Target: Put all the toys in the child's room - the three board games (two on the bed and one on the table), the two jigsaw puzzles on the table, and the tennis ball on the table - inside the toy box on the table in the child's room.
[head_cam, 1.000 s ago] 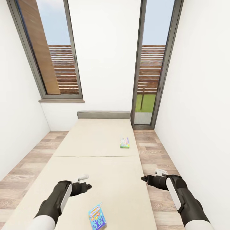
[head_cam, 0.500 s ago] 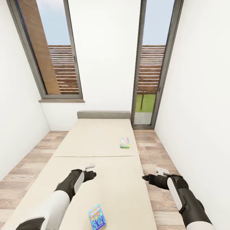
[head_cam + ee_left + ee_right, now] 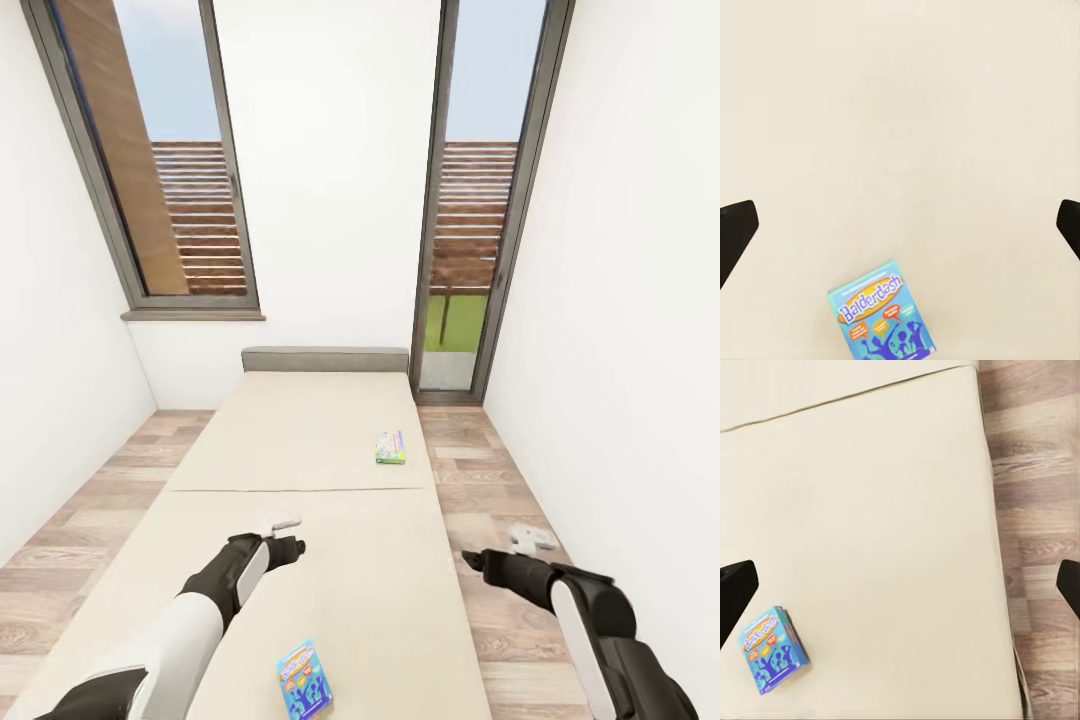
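Board games, two of them, lie on the bed (image 3: 300, 450), a low beige-covered bed with a grey headboard (image 3: 325, 359) set between two tall grey-framed windows. The blue "Balderdash" box (image 3: 304, 681) rests flat near the foot edge of the bed, closest to the robot; it also appears in the left wrist view (image 3: 883, 313) and the right wrist view (image 3: 773, 649). The second, green-edged game box (image 3: 390, 447) lies near the bed's right edge, about midway along it, well apart from the first. Wood plank floor (image 3: 500, 470) flanks the bed on both sides.

The left gripper (image 3: 283, 536) hangs above the bed, beyond the Balderdash box, its fingers spread wide and holding nothing. The right gripper (image 3: 497, 556) hovers above the bed, near its right edge, likewise spread and empty.

Risk, as judged: the soft cover may give under a descending finger, tilting the thin box out of the grasp; a push toward the foot edge could slide it off the bed.
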Robot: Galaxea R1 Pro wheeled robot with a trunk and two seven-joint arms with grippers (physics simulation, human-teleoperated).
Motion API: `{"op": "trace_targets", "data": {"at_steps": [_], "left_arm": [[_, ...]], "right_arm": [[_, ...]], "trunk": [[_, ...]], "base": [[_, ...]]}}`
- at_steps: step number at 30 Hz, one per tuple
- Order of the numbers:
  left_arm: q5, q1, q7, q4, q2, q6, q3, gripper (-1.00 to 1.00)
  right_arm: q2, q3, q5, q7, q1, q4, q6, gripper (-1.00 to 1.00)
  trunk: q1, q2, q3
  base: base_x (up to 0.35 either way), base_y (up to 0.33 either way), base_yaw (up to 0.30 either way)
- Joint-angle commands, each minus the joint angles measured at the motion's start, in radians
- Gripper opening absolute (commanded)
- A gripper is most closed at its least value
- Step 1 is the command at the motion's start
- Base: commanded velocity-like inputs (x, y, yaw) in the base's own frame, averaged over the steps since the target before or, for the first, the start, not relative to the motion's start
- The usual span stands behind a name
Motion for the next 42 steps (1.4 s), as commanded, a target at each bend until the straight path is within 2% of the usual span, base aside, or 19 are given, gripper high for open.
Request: {"op": "trace_targets", "data": {"at_steps": [1, 14, 23, 36, 42], "left_arm": [[0.001, 0.000, 0.003, -0.001, -0.001, 0.005, 0.004, 1.00], [0.000, 0.000, 0.002, 0.001, -0.001, 0.003, 0.004, 1.00], [0.000, 0.000, 0.002, 0.001, -0.002, 0.004, 0.003, 1.00], [-0.002, 0.000, 0.002, 0.001, -0.004, 0.007, 0.002, 1.00], [-0.003, 0.000, 0.002, 0.001, -0.005, 0.007, 0.001, 1.00]], "right_arm": [[0.001, -0.001, 0.004, 0.006, 0.007, -0.012, 0.011, 1.00], [0.002, 0.031, 0.006, -0.003, 0.035, -0.047, 0.022, 1.00], [0.003, 0.034, 0.005, -0.004, 0.036, -0.032, 0.027, 1.00], [0.002, 0.032, 0.003, -0.004, 0.036, 0.008, 0.035, 1.00], [0.003, 0.029, 0.002, -0.001, 0.036, 0.075, 0.029, 1.00]], "trunk": [[0.001, -0.002, -0.002], [0.001, -0.002, -0.009], [0.001, -0.002, -0.023], [0.001, -0.002, -0.044], [0.001, -0.002, -0.054]], "base": [[0.000, 0.000, 0.000], [0.000, 0.000, 0.000], [0.000, 0.000, 0.000], [0.000, 0.000, 0.000], [0.000, 0.000, 0.000]]}}
